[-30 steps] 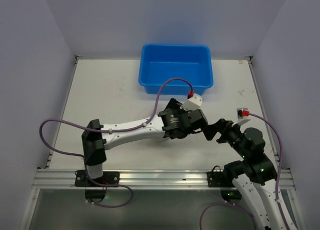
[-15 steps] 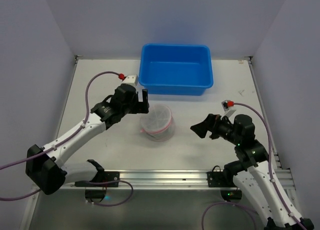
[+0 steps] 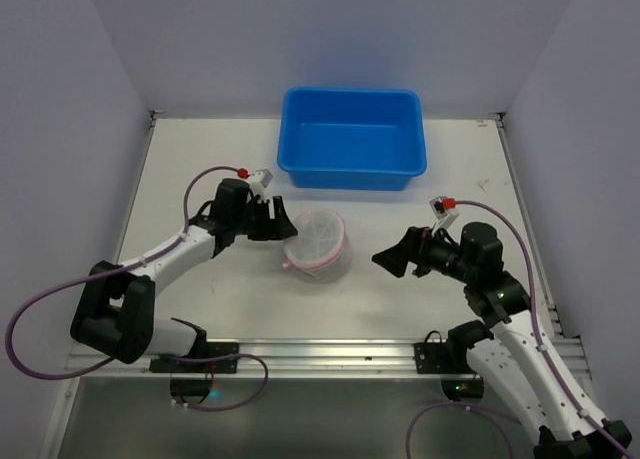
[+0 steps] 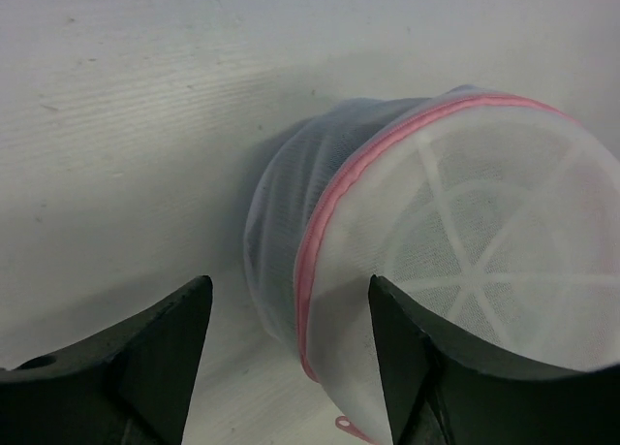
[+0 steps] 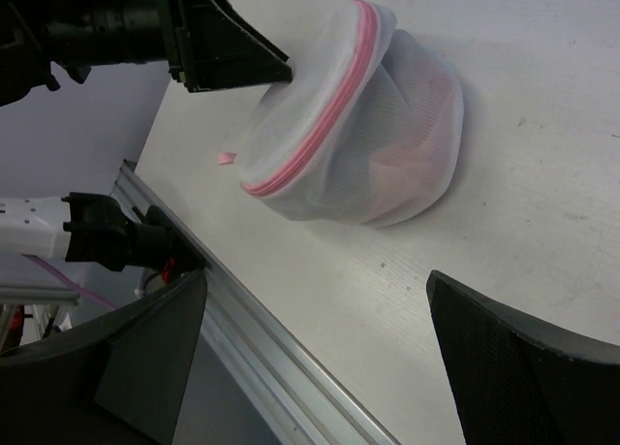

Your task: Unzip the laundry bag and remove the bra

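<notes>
The laundry bag (image 3: 318, 244), a white mesh drum with pink trim, stands on its base mid-table. Its zipper looks closed, with a small pink pull (image 5: 226, 158) hanging off the rim. A pinkish mass (image 5: 392, 159) shows through the mesh; I cannot make it out clearly as the bra. My left gripper (image 3: 280, 225) is at the bag's left rim, open, and the pink trim (image 4: 334, 207) runs between its jaws (image 4: 291, 367). My right gripper (image 3: 388, 260) hovers open to the right of the bag, a short gap away, with nothing between its fingers (image 5: 320, 353).
A blue plastic tub (image 3: 352, 139) stands at the back of the table, just behind the bag. The metal rail (image 5: 281, 367) along the near table edge runs close in front of the bag. Grey walls enclose the left, back and right sides.
The left arm swung off the middle to the left, uncovering the bag, then dropped to the bag's left rim with its jaws narrowing. The right gripper shifted slightly left.
</notes>
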Robot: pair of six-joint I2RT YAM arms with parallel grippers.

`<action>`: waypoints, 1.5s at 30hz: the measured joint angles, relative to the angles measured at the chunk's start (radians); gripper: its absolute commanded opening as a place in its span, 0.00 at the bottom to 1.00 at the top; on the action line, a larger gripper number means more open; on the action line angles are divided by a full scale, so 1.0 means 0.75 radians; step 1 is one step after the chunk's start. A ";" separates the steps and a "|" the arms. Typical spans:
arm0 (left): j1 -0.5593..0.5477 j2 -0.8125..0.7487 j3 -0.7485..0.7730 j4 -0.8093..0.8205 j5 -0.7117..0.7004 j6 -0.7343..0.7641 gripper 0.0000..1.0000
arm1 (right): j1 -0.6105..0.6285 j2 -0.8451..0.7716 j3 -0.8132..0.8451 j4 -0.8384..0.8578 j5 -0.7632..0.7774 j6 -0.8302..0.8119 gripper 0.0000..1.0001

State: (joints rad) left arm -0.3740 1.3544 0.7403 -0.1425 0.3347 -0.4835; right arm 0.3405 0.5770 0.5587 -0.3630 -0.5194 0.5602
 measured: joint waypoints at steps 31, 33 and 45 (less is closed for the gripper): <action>-0.040 -0.107 -0.317 0.432 0.444 -0.284 0.00 | 0.237 0.123 0.005 0.063 0.052 -0.021 0.94; -0.068 -0.155 -0.317 0.443 0.419 -0.327 0.00 | 0.302 0.134 0.015 0.060 0.103 -0.029 0.93; -0.290 -0.476 -0.317 0.377 -0.087 -0.743 0.00 | 0.881 0.269 0.037 0.156 0.649 0.024 0.73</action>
State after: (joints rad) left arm -0.5919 0.9977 0.5022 0.1402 0.2695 -1.0405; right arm 1.0012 0.7784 0.5861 -0.2462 -0.0330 0.5781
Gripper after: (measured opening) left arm 0.031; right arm 0.767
